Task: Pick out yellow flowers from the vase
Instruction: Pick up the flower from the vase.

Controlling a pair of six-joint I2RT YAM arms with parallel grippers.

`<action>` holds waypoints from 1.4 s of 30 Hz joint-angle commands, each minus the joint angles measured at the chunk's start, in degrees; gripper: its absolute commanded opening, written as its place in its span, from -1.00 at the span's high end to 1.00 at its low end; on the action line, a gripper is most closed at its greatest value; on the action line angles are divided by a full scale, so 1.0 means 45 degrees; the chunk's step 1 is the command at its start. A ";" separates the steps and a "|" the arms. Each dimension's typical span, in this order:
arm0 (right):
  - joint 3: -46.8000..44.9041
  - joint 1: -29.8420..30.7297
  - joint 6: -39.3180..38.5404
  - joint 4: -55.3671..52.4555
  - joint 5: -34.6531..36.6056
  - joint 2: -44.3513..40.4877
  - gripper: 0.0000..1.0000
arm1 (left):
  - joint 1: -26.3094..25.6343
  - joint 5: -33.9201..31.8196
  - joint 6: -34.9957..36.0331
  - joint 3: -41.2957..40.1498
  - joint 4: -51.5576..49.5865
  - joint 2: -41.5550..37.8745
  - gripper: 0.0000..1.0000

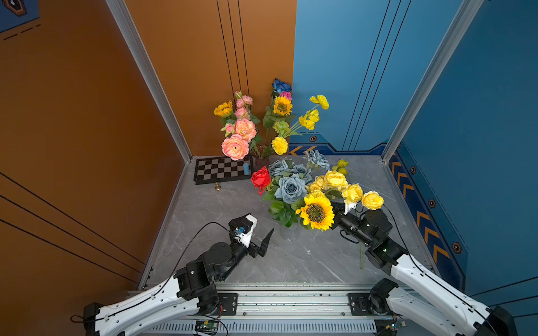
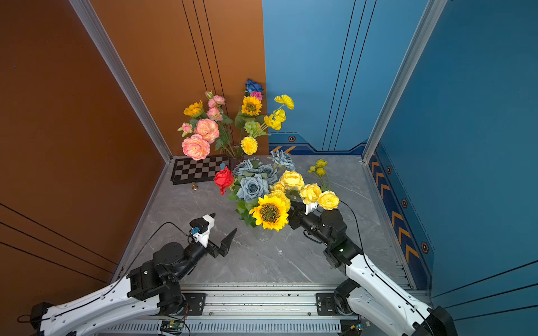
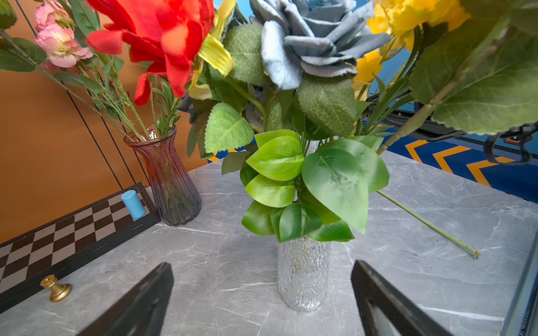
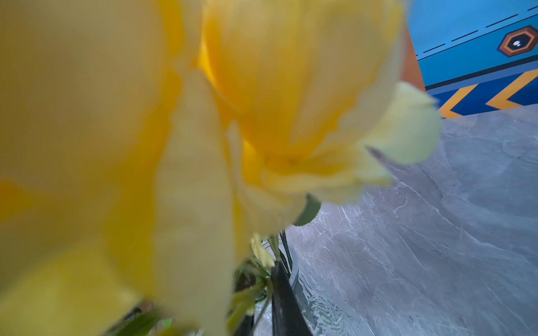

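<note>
A clear textured glass vase (image 1: 289,232) (image 3: 302,276) holds grey-blue roses (image 1: 291,187), a red rose (image 1: 261,178), a sunflower (image 1: 316,212) and yellow roses (image 1: 334,179). My right gripper (image 4: 263,291) is tucked under these yellow blooms and is partly hidden in both top views. In the right wrist view its dark fingers sit close together on a green stem just above the vase's rim, and a yellow bloom (image 4: 262,87) fills most of that view. My left gripper (image 3: 262,263) (image 2: 224,223) stands open in front of the vase, empty and not touching it.
A reddish vase (image 1: 261,160) at the back holds pink peonies, sunflowers and yellow flowers. A yellow-budded stem (image 1: 340,167) lies on the table at the right. A chessboard (image 1: 221,170) with a blue cylinder (image 1: 246,168) and a brass knob (image 1: 217,186) are at the back left.
</note>
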 commanded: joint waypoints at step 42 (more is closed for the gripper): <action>0.7468 -0.1886 -0.4165 -0.8997 0.1654 -0.1454 1.00 | -0.0195 0.0120 0.0100 0.0511 -0.0095 -0.0195 -0.96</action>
